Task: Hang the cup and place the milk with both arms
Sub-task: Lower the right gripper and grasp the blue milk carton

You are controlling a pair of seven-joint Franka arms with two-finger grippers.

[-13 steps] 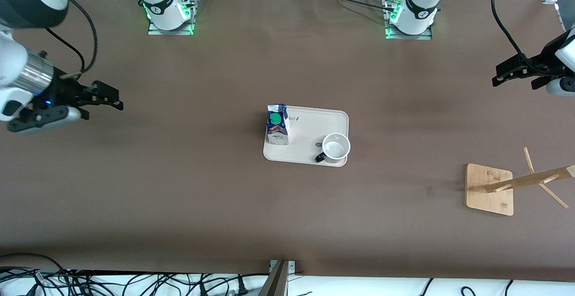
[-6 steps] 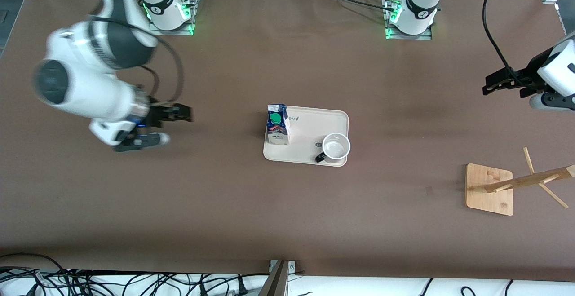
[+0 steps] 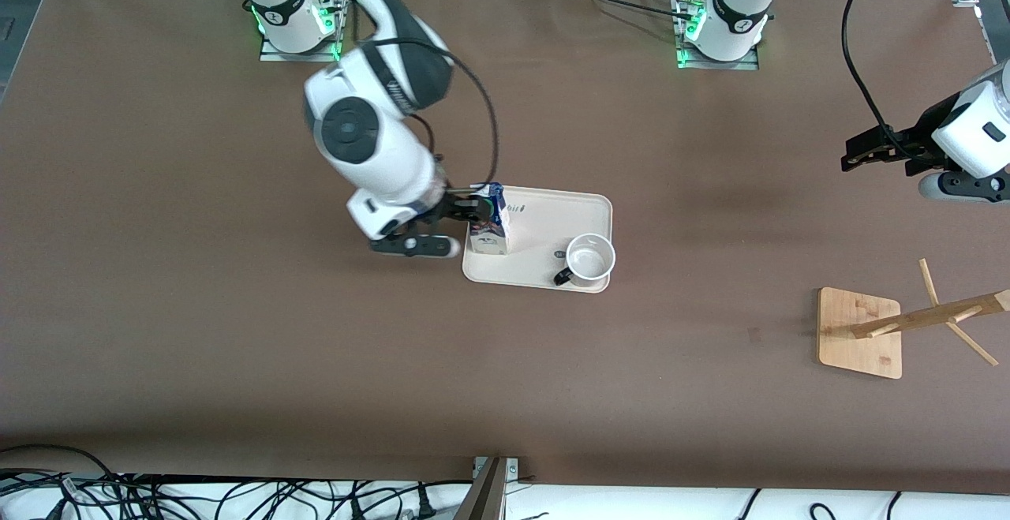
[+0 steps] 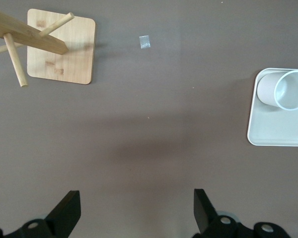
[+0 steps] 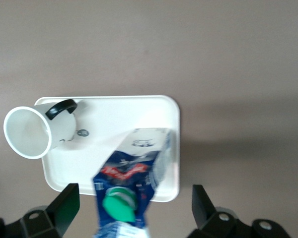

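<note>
The milk carton (image 3: 488, 228), blue top with a green cap, stands on the cream tray (image 3: 544, 220) at the tray's end toward the right arm. The white cup (image 3: 590, 259) with a black handle stands on the tray's corner nearest the front camera, toward the left arm's end. My right gripper (image 3: 473, 211) is open, right at the carton's top; in the right wrist view the carton (image 5: 131, 183) sits between the spread fingers (image 5: 201, 203), untouched. My left gripper (image 3: 864, 151) is open, up in the air over bare table at the left arm's end; its wrist view shows the cup (image 4: 284, 89).
A wooden cup rack (image 3: 915, 319) with pegs on a square bamboo base (image 3: 858, 334) stands near the left arm's end, nearer the front camera; it also shows in the left wrist view (image 4: 59, 47). A small paper scrap (image 4: 145, 42) lies on the brown table.
My right arm has swung in from the table's right-arm end to the milk carton on the tray. My left gripper has shifted slightly. Carton and cup have not moved.
</note>
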